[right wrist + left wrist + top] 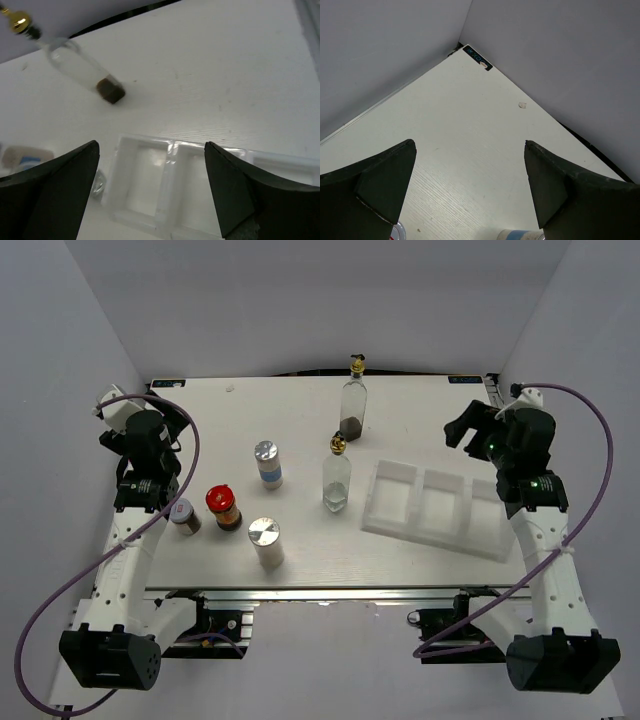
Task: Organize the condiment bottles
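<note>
Bottles, six in all, stood loose on the table (pixel 300 410), none of them in the tray (pixel 385 502) by the right edge. In the top view the dark bottle (pixel 354 405) stood at the middle of the far edge, with the clear bottle (pixel 336 480) nearer the centre. The far shaker (pixel 267 464) and near shaker (pixel 265 542) stood left of centre. The red jar (pixel 223 508) and grey jar (pixel 184 516) stood toward the left edge, close together. The left gripper (pixel 168 420) and right gripper (pixel 468 432) hung above the two side edges, holding nothing.

In the left wrist view the left gripper (pixel 470 145) gaped wide over bare table, aimed at the far left corner. A sticker (pixel 477 57) there carried print too small to read.

In the right wrist view the right gripper (pixel 152 145) gaped equally wide above the tray (pixel 170 150), with the dark bottle (pixel 80 70) beyond it. The far shaker (pixel 22 157) showed a blue label, but it was blurred.

The glass pair looked smooth, breakable and tippy, so they would probably be best held low around the body, not by the stopper. The shakers and jars seemed light and stiff and would likely take a squeeze at mid-height.
</note>
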Controlling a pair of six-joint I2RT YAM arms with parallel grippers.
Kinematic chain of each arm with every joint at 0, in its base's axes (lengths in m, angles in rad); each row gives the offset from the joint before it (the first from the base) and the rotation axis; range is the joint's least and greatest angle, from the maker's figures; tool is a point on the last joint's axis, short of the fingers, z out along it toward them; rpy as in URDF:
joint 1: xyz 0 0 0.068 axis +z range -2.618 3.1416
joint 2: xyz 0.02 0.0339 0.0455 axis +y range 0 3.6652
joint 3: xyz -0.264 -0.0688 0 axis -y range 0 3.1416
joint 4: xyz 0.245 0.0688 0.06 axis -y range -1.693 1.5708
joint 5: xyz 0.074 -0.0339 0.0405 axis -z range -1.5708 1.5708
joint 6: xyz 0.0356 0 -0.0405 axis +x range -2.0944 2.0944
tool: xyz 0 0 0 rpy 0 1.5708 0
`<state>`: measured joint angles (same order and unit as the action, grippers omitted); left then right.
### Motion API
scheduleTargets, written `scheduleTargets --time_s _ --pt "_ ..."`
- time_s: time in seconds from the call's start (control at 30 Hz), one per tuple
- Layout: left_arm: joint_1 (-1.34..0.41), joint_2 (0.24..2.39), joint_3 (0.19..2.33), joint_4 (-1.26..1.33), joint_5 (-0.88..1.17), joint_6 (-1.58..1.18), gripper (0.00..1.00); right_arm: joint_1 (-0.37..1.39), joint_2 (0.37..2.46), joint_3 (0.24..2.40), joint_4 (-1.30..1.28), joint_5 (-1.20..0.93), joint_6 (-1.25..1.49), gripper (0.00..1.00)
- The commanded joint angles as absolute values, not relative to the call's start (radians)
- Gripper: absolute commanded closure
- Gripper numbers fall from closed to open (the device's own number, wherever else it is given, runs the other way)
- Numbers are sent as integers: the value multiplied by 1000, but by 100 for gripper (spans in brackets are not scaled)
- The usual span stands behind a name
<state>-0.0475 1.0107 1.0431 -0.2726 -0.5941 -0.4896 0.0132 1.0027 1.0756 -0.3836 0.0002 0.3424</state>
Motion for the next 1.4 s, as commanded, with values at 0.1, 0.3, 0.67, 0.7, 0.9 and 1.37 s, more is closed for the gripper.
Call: scheduleTargets --time_s 0.1,0.3,0.67,0.7,0.9,1.37 --pt "-44 1023 1068 -287 -589 -497 2 20 907 974 -98 -771 135 11" --pt "-44 1063 1083 -285 -555 -489 2 384 1033 1064 -195 -507 -137 11" --pt "-43 1091 1100 -299 -534 -471 2 592 1342 1187 -26 -414 -253 11" --pt "-43 1089 1097 -296 -532 -471 2 604 1374 1187 -5 -416 -247 11" --pt "-43 1091 1097 -293 -515 -472 2 643 1460 1172 176 -408 -190 23" --pt "-43 1062 1085 -284 -497 -476 2 644 1280 1212 198 -267 -22 100"
